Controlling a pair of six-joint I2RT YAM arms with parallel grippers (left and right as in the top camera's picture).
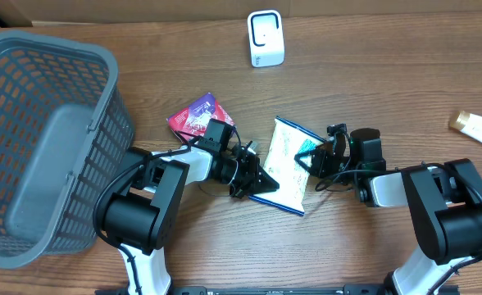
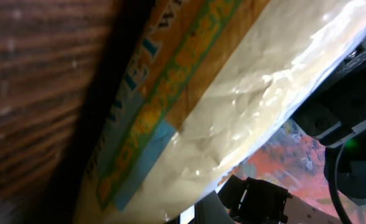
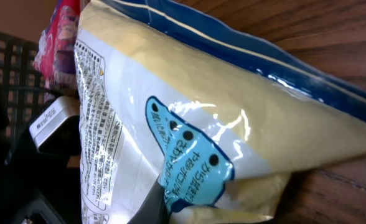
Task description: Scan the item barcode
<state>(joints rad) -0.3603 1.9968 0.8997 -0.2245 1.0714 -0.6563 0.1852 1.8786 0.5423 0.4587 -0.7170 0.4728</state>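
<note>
**A:** Where is the bag sitting right now?

**B:** The bag (image 1: 284, 160) is lying slantwise near the middle of the table (image 1: 388, 74), between the two arms. I can't tell whether all of it is resting on the wood.

**A:** What is the left gripper doing?

**B:** The left gripper (image 1: 256, 179) is pinching the bag's lower left edge, with its jaws closed down on it. In the left wrist view the bag (image 2: 245, 112) is filling most of the picture, showing clear film over pale contents and a yellow and green printed strip.

**A:** And the right one?

**B:** The right gripper (image 1: 313, 158) is clamping the opposite edge, jaws drawn tight on the bag. In the right wrist view the bag (image 3: 189, 106) is showing its printed back, and one of the dark fingers (image 3: 153, 208) is poking up just below a light blue label.

**A:** Where is the scanner standing?

**B:** The white scanner (image 1: 266, 38) is standing upright at the far side of the table, well apart from the bag.

**A:** Is anything else lying around?

**B:** A pink packet (image 1: 196, 115) is lying just behind the left arm, near the bag's left side. A grey basket (image 1: 114, 70) is taking up the left end of the table. A pale item (image 1: 477, 127) is lying at the right edge, too small for me to name.
</note>
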